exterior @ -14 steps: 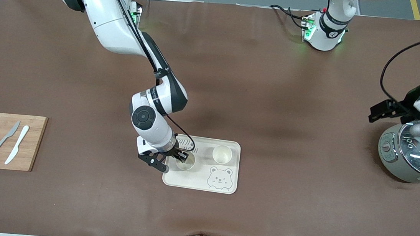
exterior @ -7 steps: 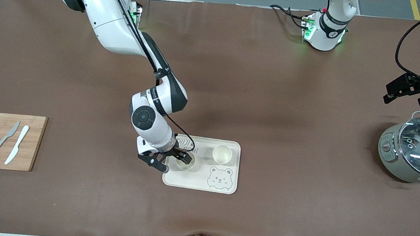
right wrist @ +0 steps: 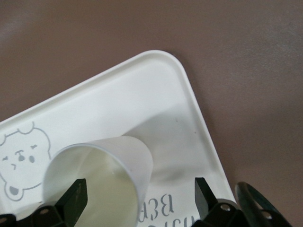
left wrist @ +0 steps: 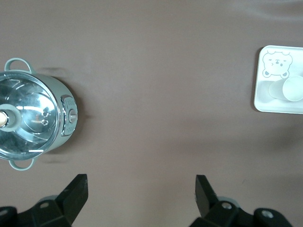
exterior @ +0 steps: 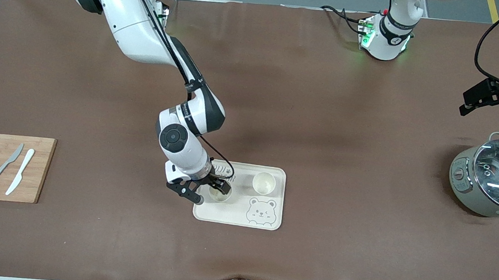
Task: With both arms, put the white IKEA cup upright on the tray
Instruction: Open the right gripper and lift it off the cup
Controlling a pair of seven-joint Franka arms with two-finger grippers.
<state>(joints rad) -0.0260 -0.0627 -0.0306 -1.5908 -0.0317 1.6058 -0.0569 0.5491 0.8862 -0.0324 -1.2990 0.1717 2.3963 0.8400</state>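
The cream tray (exterior: 269, 222) with a bear drawing lies near the table's middle, toward the front camera. A white cup (exterior: 220, 193) stands upright on it at the corner toward the right arm's end. My right gripper (exterior: 215, 186) is open just over this cup. In the right wrist view the cup (right wrist: 102, 172) sits partly between the spread fingers (right wrist: 75, 198) of my right gripper (right wrist: 139, 196), on the tray (right wrist: 156, 80). A second white cup (exterior: 263, 182) stands upright beside it. My left gripper (exterior: 491, 100) is open and empty, in the air over bare table, also shown in its wrist view (left wrist: 141, 194).
A grey-green pot with a glass lid (exterior: 495, 182) stands at the left arm's end, also in the left wrist view (left wrist: 33, 123). A wooden cutting board (exterior: 38, 170) with two knives and lemon slices lies at the right arm's end.
My left gripper has risen higher in the air and moved toward the arms' bases. My right arm has shifted slightly over the cup.
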